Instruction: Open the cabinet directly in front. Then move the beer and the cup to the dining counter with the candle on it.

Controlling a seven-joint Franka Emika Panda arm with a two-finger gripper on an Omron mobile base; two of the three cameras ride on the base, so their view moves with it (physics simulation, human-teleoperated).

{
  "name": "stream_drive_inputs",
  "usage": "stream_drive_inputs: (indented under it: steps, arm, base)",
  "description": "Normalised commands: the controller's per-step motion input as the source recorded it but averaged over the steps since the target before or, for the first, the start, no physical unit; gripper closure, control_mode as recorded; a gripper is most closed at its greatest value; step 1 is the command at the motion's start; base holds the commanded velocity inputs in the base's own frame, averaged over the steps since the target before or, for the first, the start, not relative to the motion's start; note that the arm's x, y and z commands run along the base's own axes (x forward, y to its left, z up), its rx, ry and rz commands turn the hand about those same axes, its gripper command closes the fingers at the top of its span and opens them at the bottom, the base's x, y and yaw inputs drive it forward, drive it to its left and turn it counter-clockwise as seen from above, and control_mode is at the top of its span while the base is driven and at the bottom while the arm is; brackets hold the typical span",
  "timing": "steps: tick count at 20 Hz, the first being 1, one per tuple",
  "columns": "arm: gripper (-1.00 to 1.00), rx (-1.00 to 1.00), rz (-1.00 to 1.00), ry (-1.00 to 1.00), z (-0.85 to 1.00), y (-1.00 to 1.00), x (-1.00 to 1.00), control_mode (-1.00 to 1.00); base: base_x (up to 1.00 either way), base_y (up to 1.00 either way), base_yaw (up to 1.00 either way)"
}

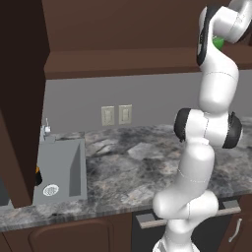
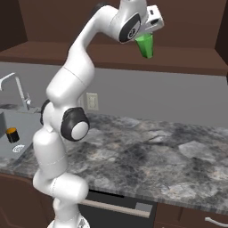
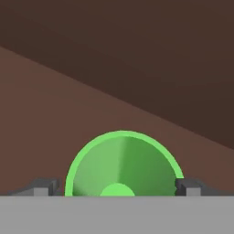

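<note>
The cabinet stands open, its dark brown door swung out at the left. In my gripper hangs the bright green cup, narrow end down; a sliver of the cup shows behind my arm. My gripper hangs right over it and looks down into the cup. The gripper is closed on the cup, one fingertip on each side of the rim. The beer, the dining counter and the candle are out of view.
Below the cabinet runs a marbled worktop with a grey sink and tap at the left. A black-and-orange cylinder lies in the sink. Two wall sockets sit on the grey backsplash.
</note>
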Motion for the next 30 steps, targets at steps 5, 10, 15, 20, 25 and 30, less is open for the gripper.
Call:
stream_drive_inputs:
  steps: [5, 10, 15, 20, 25, 30]
  arm:
    - [-1.00, 0.00, 0.00, 0.02, -0.34, 0.01, 0.00, -1.00]
    - [-1.00, 0.00, 0.00, 0.01, -0.45, 0.00, 0.00, -1.00]
    - [-1.00, 0.00, 0.00, 0.03, -0.52, 0.00, 0.00, -1.00]
    - [1.00, 0.00, 0.00, 0.04, -0.55, 0.00, 0.00, -1.00]
    - [1.00, 0.00, 0.00, 0.04, -0.59, 0.00, 0.00, -1.00]
    - [1.00, 0.00, 0.00, 0.05, -0.52, 0.00, 0.00, -1.00]
  base:
    - [0.00, 0.00, 0.00]
    - [0.00, 0.00, 0.00]
    - [0.00, 0.00, 0.00]
    - [0.00, 0.00, 0.00]
    - [0.00, 0.00, 0.00]
    - [0.00, 0.00, 0.00]
